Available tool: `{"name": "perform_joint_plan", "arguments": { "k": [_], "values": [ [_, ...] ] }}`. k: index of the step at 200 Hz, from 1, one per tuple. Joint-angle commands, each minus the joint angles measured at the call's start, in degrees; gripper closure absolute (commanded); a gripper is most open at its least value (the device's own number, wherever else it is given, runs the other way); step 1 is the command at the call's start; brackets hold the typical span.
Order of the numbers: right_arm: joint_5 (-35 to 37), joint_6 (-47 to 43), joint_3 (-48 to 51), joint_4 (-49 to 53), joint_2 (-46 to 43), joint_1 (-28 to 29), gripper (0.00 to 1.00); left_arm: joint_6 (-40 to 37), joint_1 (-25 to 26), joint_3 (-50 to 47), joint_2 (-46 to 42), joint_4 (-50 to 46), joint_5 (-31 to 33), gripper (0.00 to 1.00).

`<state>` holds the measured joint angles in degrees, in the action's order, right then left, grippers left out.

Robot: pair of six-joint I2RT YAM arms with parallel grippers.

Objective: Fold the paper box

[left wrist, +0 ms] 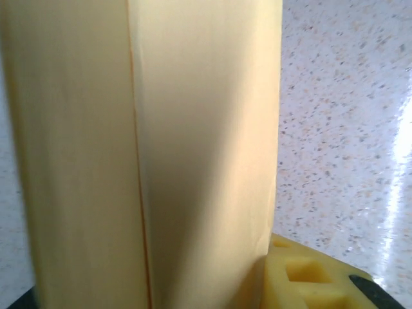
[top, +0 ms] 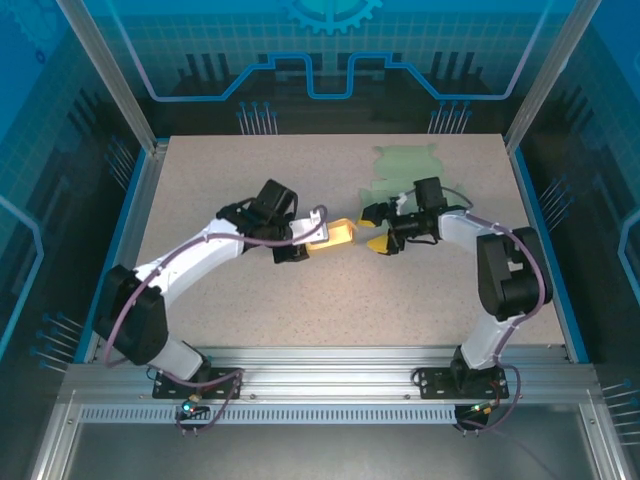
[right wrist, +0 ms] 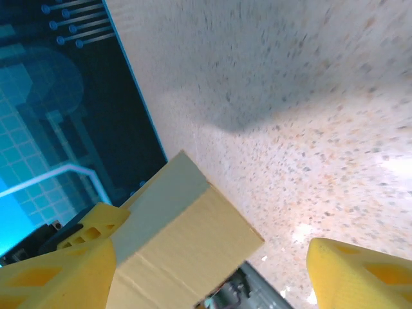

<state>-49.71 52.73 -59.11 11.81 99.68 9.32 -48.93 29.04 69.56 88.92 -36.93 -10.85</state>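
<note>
Yellow card box [top: 341, 235] is at mid-worktop [top: 330, 320], between my pincers. My right pincer [top: 383, 240] stands open just short of its end, no finger touching. Whether my left pincer [top: 300, 248] grips, I cannot tell; if loose, the box may slip. Both arms reach inward, elbows out.

from above, the left gripper [top: 303, 247] has its fingertips lost under its own wrist and the end of the paper box [top: 340, 234], but they seem to pinch it. on the left wrist camera the box runs off top and bottom, and one finger [left wrist: 309, 280] is cut by the lower edge. on the right wrist camera both fingers [right wrist: 58, 270] are cropped and the far table [right wrist: 290, 77] is blurred.
</note>
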Motion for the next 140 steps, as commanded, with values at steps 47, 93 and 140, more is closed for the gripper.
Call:
{"name": "perform_joint_plan", "arguments": {
  "k": [47,93,140],
  "values": [
    [28.5,-29.9,-6.8,23.2,-15.5,5.9,0.4,0.4,-2.2,12.1,14.2,-21.1,-11.7,0.65],
    [41.4,-41.3,-11.5,24.3,-16.6,16.6,0.53,-0.1,-2.5,14.8,17.7,-21.5,-10.4,0.64],
    [39.9,-43.5,-14.9,23.1,-10.0,18.8,0.58,0.5,-2.4,10.9,15.3,-16.2,-8.1,0.62]
  ]
}}
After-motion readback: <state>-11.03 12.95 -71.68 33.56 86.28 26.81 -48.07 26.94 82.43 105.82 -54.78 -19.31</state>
